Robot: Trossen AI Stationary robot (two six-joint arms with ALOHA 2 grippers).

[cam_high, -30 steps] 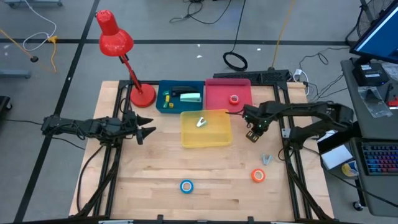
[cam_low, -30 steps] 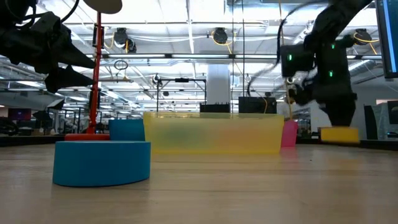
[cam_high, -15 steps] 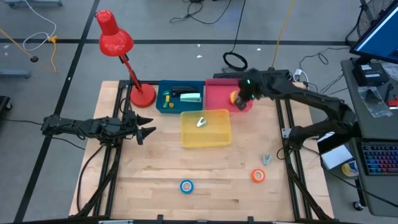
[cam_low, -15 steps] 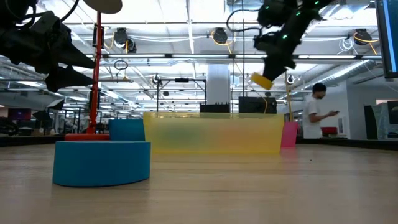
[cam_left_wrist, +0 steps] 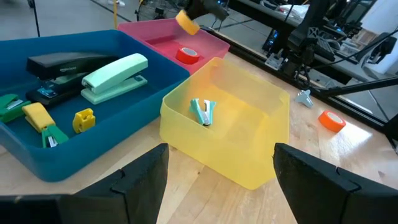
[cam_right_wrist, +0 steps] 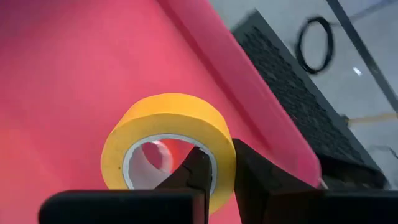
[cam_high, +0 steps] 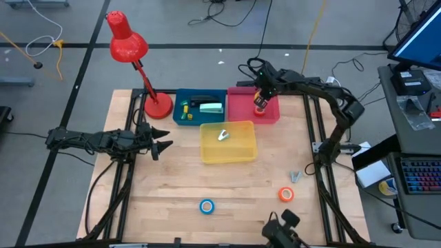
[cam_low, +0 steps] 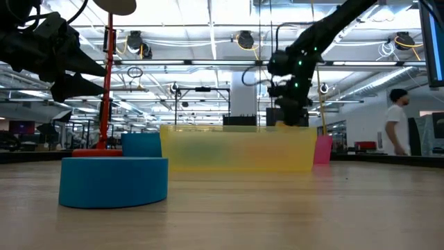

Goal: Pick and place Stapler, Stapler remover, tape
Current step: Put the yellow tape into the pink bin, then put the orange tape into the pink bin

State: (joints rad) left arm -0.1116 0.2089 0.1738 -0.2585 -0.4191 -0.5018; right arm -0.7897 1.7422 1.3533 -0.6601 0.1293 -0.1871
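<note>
Yellow tape roll [cam_right_wrist: 168,144] sits pinched in my right fingers [cam_right_wrist: 214,171], one finger through its pale core and one on the outer face, so the ring stands on edge with its hole facing my wrist camera. I hold it above the pink bin [cam_high: 240,107] at the far side of the desk [cam_high: 234,200], and the bin's floor fills the view straight behind the roll. A red roll [cam_left_wrist: 188,55] already lies in that bin, just beside where mine hangs. What counts for the coming move, as I judge it, is that the bin floor lies directly under the roll, so letting go should drop it inside, though a ring on edge may roll toward the wall.

My left fingers [cam_left_wrist: 217,180] are spread wide and hold nothing, hovering at the desk's left side, pointed toward the yellow bin [cam_high: 227,142] and the blue bin [cam_high: 180,103]. A mint stapler [cam_left_wrist: 115,74] and a black one lie in the blue bin, and a small teal remover [cam_left_wrist: 202,112] in the yellow.

Still out on the desk are the orange roll [cam_high: 286,195], the blue roll [cam_high: 207,206] and a small grey remover [cam_high: 295,177]. Orange and grey lie on my right arm's side; the blue roll is near the middle of the front edge.
</note>
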